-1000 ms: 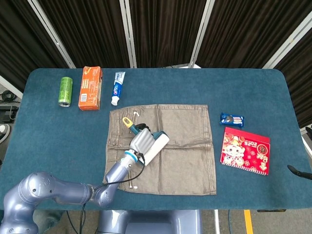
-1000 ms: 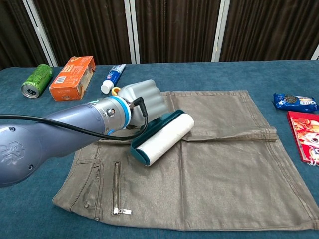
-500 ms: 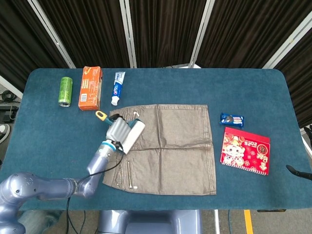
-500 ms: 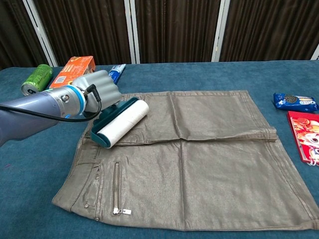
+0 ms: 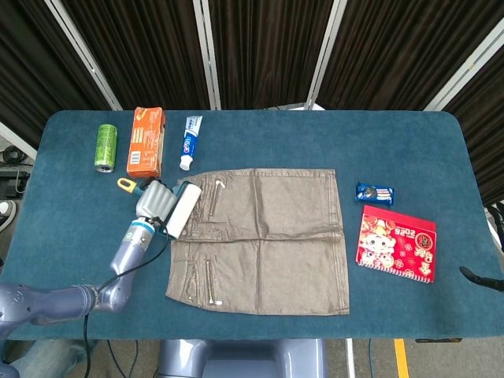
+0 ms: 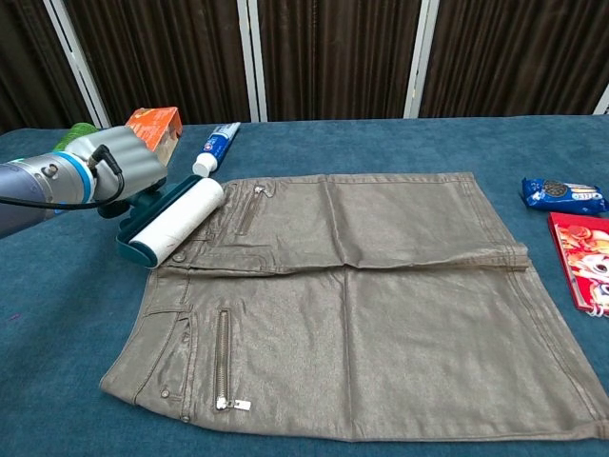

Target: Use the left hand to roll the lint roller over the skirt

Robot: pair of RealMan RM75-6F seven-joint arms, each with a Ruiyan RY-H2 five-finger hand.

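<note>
So the left hand (image 5: 151,200) has its fingers wrapped around the handle of the white-drum lint roller with the teal frame and yellow hanging loop (image 5: 179,209), and the roller sits right at the waistband edge of the shiny taupe-grey skirt (image 5: 268,244), which lies flat on the blue felt-covered desk (image 5: 409,150). In the chest view the drum looks to be about on the skirt's left border, half over fabric and half over bare desk, and I honestly can't tell whether it's pressing down or hovering just above. My read is that we're at the end point of a stroke, with the roller at the very margin of the garment. The next move probably calls for taking the roller off the skirt to the left and setting it down on the desk; there's a fold line across the middle of the skirt and a couple of zippers near the waistband that could catch or bunch. The right hand isn't really visible; only a dark sliver shows at the far right edge of the head view, so no call on it. The green can (image 5: 105,147), orange box (image 5: 146,142) and toothpaste tube (image 5: 190,142) sit well clear behind the skirt.
</note>
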